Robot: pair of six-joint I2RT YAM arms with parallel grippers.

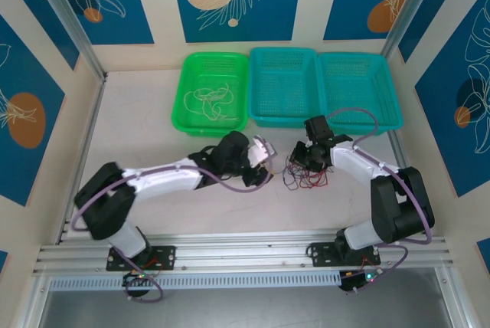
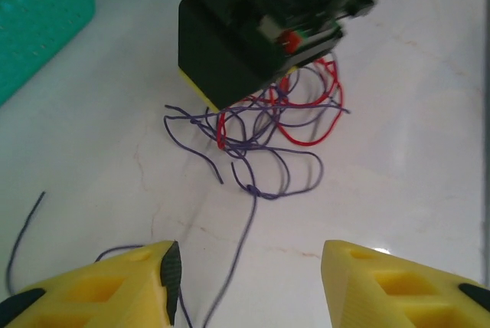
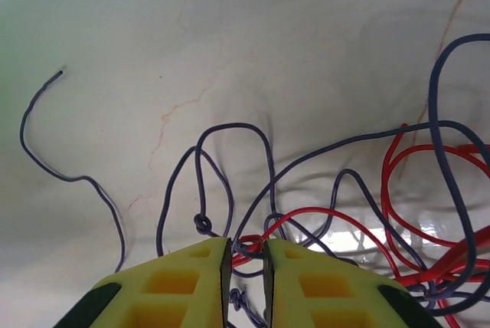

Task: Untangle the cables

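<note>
A tangle of red and purple cables (image 1: 306,177) lies on the white table between my two grippers. My right gripper (image 3: 245,255) is slightly open at a bundle of red and purple strands (image 3: 321,210) at the tangle's edge, and its black body (image 2: 253,29) stands over the pile (image 2: 283,121). My left gripper (image 2: 249,282) is open just left of the tangle (image 1: 264,171). One purple strand (image 2: 243,251) runs loose along the table between its yellow fingers (image 2: 130,282), touching neither pad. Cream-white cables (image 1: 208,102) lie in the green basket (image 1: 218,55).
Two teal baskets (image 1: 283,86) (image 1: 358,86) stand side by side at the back, right of the green one; a corner of a teal basket (image 2: 38,14) is near the left gripper. A loose purple strand (image 3: 46,159) trails left of the tangle.
</note>
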